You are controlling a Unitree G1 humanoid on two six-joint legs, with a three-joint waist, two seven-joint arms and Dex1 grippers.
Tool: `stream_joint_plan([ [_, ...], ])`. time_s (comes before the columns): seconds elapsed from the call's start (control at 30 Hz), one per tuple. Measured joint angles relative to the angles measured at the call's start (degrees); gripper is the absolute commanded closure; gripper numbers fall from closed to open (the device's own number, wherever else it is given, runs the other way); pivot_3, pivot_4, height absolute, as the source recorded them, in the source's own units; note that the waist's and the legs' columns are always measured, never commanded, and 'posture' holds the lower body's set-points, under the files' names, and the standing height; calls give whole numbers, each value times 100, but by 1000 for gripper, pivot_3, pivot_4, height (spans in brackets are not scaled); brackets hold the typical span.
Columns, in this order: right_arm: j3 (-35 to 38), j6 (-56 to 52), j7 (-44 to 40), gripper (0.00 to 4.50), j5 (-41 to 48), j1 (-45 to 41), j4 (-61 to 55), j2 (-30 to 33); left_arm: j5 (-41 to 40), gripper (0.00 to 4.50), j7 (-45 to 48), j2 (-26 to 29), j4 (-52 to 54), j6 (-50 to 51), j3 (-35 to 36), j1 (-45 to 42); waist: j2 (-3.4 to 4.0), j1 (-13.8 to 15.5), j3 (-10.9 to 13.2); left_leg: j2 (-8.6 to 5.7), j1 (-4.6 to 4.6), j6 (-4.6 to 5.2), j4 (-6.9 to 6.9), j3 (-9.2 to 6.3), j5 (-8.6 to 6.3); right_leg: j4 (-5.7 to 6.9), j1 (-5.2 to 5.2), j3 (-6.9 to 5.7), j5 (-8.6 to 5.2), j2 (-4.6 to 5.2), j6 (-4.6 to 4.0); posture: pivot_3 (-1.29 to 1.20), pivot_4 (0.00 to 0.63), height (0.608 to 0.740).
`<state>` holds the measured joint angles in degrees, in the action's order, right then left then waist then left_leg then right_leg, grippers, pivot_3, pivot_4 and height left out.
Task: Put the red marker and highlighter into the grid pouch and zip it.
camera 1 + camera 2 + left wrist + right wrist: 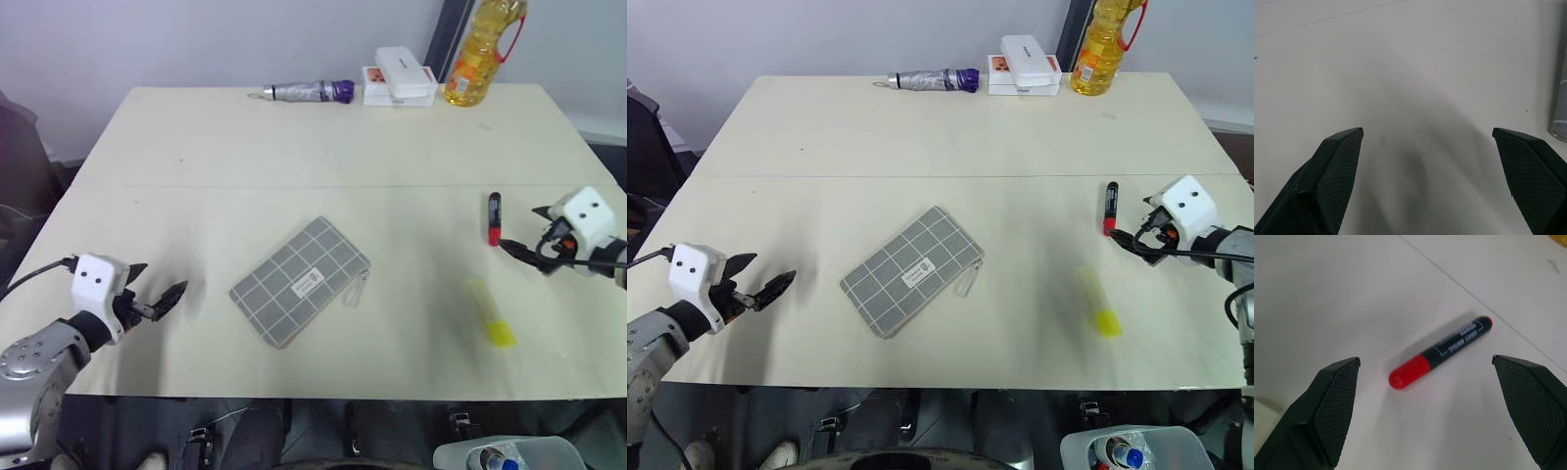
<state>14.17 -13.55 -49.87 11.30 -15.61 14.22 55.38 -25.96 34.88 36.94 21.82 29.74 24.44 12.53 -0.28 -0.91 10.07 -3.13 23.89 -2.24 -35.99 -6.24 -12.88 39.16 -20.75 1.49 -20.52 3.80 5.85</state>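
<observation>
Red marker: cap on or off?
On. The red marker lies flat on the table, red cap seated on the black barrel, just beyond the open right gripper fingers.

Grey grid pouch [299,281] with white lines, black-and-red red marker [494,217], yellow highlighter [491,313], cream desk [294,147], silver-and-purple tube [309,92], yellow oil bottle [480,49]

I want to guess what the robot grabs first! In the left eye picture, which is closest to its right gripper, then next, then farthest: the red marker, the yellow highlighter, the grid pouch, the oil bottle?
From the right gripper:
1. Red marker, just beside it.
2. Yellow highlighter, nearer the front edge.
3. Grid pouch, mid-table.
4. Oil bottle, far back edge.
</observation>
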Motion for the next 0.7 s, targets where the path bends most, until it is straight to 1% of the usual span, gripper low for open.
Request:
stream_joint_plan([
  [0.07,-91,-127,54,0,20,-173,-154,-186,-9,45,16,-3,118,-2,-6,106,0,-14,0,0,0,0,1,0,0,0,-1,2,0,0,0,0,150,740],
  [0.23,-488,-641,135,0,250,-535,-1248,-717,77,45,164,7,250,-107,-245,141,1,10,1,1,1,0,2,-1,0,-3,0,0,0,0,0,0,150,740],
  [0.3,-622,-804,170,0,299,-590,-1510,-840,106,45,215,8,258,-140,-306,158,0,40,1,-1,5,0,1,-2,0,-7,0,-1,0,3,0,0,150,740],
  [0.4,-898,-1198,266,794,369,-688,-1899,-1147,132,0,364,23,302,-210,-378,247,-1,27,1,-1,4,0,2,-3,0,-7,-1,-1,0,3,0,0,150,740],
  [0.43,-974,-1279,291,1260,375,-698,-1963,-1201,159,0,405,35,313,-265,-416,252,0,27,1,-1,4,0,3,-4,-1,-7,-2,-1,0,3,0,0,150,740],
  [0.47,-1106,-1459,361,1844,361,-765,-2037,-1319,306,0,470,120,337,-459,-506,337,-1,23,0,0,4,0,4,-4,-1,-7,-4,-1,0,3,-1,0,150,740],
  [0.5,-1231,-1584,422,2273,355,-816,-2121,-1426,474,0,536,208,349,-660,-616,388,0,12,1,0,4,0,5,-3,0,-7,-6,0,0,3,-1,0,150,740],
  [0.53,-1388,-1715,493,2855,339,-869,-2176,-1535,702,0,605,287,362,-962,-729,440,0,1,0,0,4,0,8,-2,0,-7,-7,2,-1,3,-2,0,150,740],
  [0.57,-1510,-1806,542,3291,328,-914,-2197,-1633,882,0,649,329,370,-1221,-803,482,0,2,1,0,4,0,8,-2,0,-7,-8,1,-1,3,-2,0,150,740],
  [0.63,-1731,-1958,689,4397,226,-996,-2190,-1824,1340,0,745,464,368,-1913,-960,606,0,13,1,0,6,0,9,-2,-1,-7,-11,1,-1,3,-3,0,150,740],
  [0.7,-1893,-2025,813,4465,107,-1054,-2173,-1939,1733,0,839,605,360,-2560,-1099,704,1,19,1,-1,8,-1,10,0,-1,-9,-13,2,-1,5,-3,0,150,740],
])
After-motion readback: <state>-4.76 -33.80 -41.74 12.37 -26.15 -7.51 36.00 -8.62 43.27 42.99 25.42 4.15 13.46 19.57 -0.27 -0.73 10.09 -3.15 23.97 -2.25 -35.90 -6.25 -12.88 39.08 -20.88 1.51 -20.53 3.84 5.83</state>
